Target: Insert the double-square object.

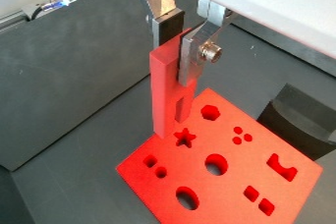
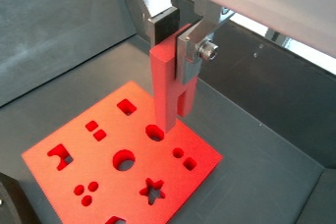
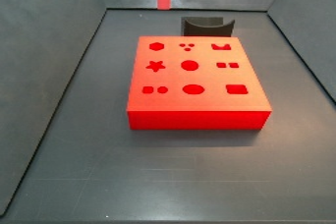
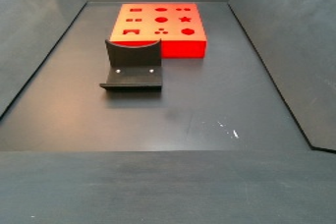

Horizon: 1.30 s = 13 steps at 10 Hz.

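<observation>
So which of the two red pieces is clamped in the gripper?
The double-square object, the slim upright peg between the gripper fingers, hanging above the block. The wide flat red block with shaped holes lies untouched on the floor.

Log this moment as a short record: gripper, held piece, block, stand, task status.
gripper: the gripper is shut on the double-square object, above the block
held piece: the double-square object, upright, its lower end hanging over the block
block: the red block lies flat on the floor, its shaped holes empty
stand: the dark stand is on the floor beside the block
task status: not yet inserted
</observation>
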Motion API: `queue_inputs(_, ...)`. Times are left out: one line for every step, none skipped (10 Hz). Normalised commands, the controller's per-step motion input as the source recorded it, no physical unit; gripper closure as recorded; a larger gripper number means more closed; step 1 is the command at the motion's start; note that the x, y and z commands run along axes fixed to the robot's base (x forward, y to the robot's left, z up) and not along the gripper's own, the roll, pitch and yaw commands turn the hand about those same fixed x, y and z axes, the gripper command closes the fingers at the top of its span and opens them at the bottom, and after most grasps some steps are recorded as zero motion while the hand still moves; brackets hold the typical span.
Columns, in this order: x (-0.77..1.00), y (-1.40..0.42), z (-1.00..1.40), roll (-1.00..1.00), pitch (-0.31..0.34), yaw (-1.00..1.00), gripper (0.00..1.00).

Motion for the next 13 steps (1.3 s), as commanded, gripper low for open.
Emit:
queue_inputs(0.00, 0.10, -0.57, -0.02, -0.084, -0.09, 1.00)
queue_inputs(0.00, 0.20, -0.83, 0.00, -0.140, -0.13, 1.00)
queue_inputs(-0.13, 0.31, -0.83, 0.00, -0.180, -0.05, 1.00)
queue_inputs(-0.23, 0.39, -0.80, 0.00, -0.209, 0.00, 1.00)
queue_inputs(-0.24, 0.26, -0.74, 0.00, -0.249, 0.00, 1.00)
queue_inputs(0.00, 0.13, -0.59, -0.04, -0.254, -0.41, 1.00)
queue_inputs(0.01, 0.05, -0.50, 0.00, -0.249, -0.73, 1.00)
queue_inputs(0.09, -0.04, -0.27, 0.30, -0.107, -0.89, 1.00)
queue_inputs(0.00, 0.00, -0.14, 0.35, -0.010, -0.85, 1.00)
queue_inputs(0.00, 0.00, -0.14, 0.36, 0.000, -0.83, 1.00)
queue_inputs(0.00, 0.00, 0.00, 0.36, 0.000, -0.80, 1.00)
queue_inputs(0.17, -0.02, 0.00, 0.32, -0.020, -0.71, 1.00)
queue_inputs(0.48, 0.00, -0.11, 0.14, 0.000, -0.57, 1.00)
